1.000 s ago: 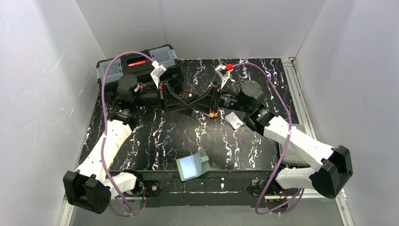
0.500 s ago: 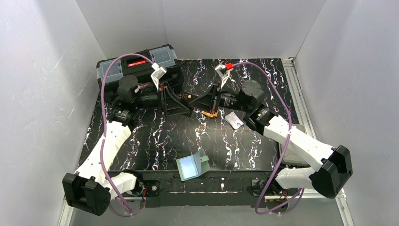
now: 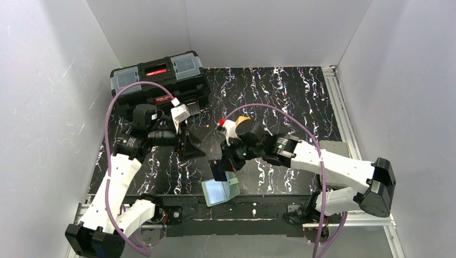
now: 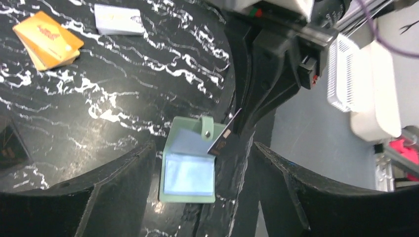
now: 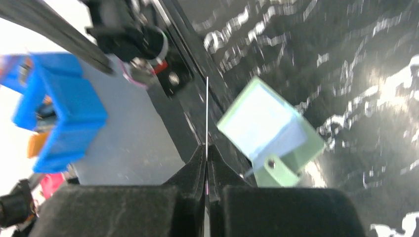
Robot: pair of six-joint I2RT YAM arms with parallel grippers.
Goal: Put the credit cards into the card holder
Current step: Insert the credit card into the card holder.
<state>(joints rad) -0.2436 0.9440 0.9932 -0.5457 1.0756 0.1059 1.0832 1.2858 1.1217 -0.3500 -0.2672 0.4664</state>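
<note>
Left arm (image 3: pixel 115 174) and right arm (image 3: pixel 333 166) have white shells and black round joints. A purple cable (image 3: pixel 107 156) loops along each. Left hand (image 4: pixel 202 148) and right hand (image 5: pixel 206 148) are black and wedge-fingered. A white block tops each wrist, with a red tab at the right one's 10 o'clock.

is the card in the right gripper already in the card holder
No, the right gripper pinches the card edge-on beside the open card holder.

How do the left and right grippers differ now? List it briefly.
Left gripper stands open and empty; right gripper is shut on a thin card. Right gripper hangs close by the open card holder; left gripper farther off. Both are black.
</note>
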